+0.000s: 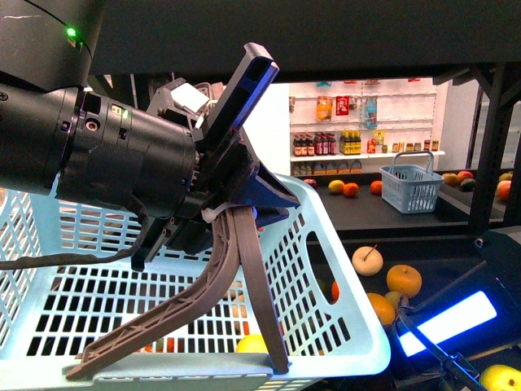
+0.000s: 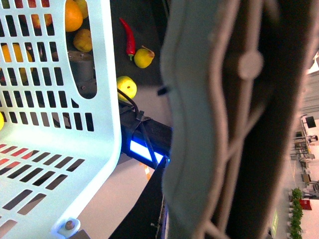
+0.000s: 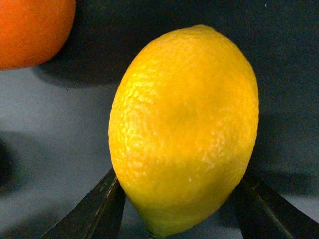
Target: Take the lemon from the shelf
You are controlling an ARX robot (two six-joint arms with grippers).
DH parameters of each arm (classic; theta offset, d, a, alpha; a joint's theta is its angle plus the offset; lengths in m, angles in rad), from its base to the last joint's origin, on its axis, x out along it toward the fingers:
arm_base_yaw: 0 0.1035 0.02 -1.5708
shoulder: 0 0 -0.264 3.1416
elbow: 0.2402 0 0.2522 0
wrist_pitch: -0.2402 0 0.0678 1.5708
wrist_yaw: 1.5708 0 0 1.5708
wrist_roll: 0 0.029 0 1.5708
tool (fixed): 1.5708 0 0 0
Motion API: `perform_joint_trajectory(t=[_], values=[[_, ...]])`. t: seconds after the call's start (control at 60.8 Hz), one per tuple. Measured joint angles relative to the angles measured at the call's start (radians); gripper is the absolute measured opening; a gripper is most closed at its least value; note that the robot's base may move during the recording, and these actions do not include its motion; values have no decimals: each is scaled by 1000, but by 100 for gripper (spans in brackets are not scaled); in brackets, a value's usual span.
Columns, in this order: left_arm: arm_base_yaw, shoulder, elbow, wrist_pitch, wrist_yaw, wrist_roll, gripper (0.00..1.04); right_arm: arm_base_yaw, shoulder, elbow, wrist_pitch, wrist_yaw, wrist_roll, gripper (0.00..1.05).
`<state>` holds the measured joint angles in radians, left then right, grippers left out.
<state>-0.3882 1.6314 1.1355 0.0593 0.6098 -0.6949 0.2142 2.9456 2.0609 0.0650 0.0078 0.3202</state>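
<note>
The lemon, bright yellow and pebbled, fills the right wrist view. My right gripper is shut on it, one black finger on each flank, over the dark tray of the shelf. In the front view another yellow fruit shows at the bottom right corner beside my right arm's blue light strip. The shelf's black post rises at the right. My left gripper holds a pale basket, its black fingers shut on the brown handle.
An orange lies close to the lemon. More oranges and a pale apple sit on the tray beyond the pale basket. A small blue basket stands on the far tier. A red chilli lies near a yellow fruit.
</note>
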Motion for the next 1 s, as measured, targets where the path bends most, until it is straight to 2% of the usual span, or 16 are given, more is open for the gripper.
perform_joint_trajectory(t=[0.214,0.543,0.74,0.855,1.003], values=[[0,0,0,0,0,0,12,-24,-48,-89,49,9,-23,53],[0,0,0,0,0,0,12,-117,-292,-423,232,14,-75,53],[0,0,0,0,0,0,12,-207,-518,-666,339,-55,-76,53],[0,0,0,0,0,0,12,-250,-667,-773,342,-103,-56,53],[0,0,0,0,0,0,12,-257,-863,-848,320,-176,3,52]])
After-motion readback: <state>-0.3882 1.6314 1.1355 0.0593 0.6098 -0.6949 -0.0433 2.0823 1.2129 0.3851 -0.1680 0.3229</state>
